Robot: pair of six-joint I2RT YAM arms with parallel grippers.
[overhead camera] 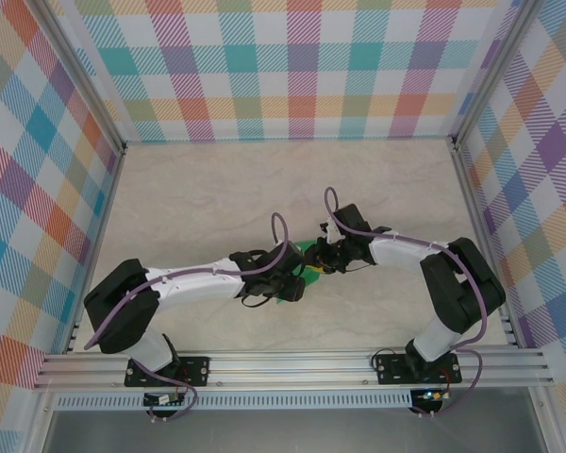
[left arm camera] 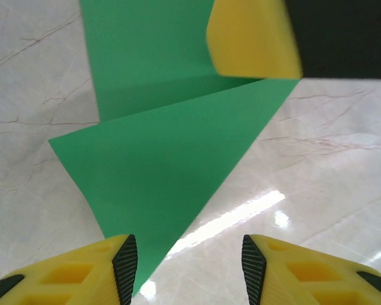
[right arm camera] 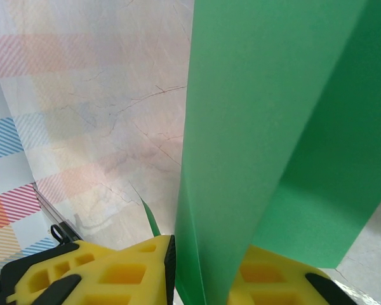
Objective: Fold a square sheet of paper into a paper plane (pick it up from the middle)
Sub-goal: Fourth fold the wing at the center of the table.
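Note:
The green sheet of paper (left arm camera: 159, 165), folded into layered flaps with a pointed corner, sits at the table's middle between both arms (overhead camera: 306, 249). My right gripper (right arm camera: 203, 283) is shut on it, the folded layers rising up between its yellow fingers (right arm camera: 133, 273). In the left wrist view one of those right fingers (left arm camera: 254, 38) sits at the paper's far edge. My left gripper (left arm camera: 189, 270) is open just above the marble. The paper's pointed corner reaches down beside its left pad (left arm camera: 126, 267), with bare table between the pads. From above, the two grippers almost meet, left (overhead camera: 297, 283) and right (overhead camera: 323, 264).
The beige marble tabletop (overhead camera: 217, 189) is walled by plaid panels (overhead camera: 283, 66) at the back and both sides. An aluminium rail (overhead camera: 292, 363) carries both arm bases along the near edge.

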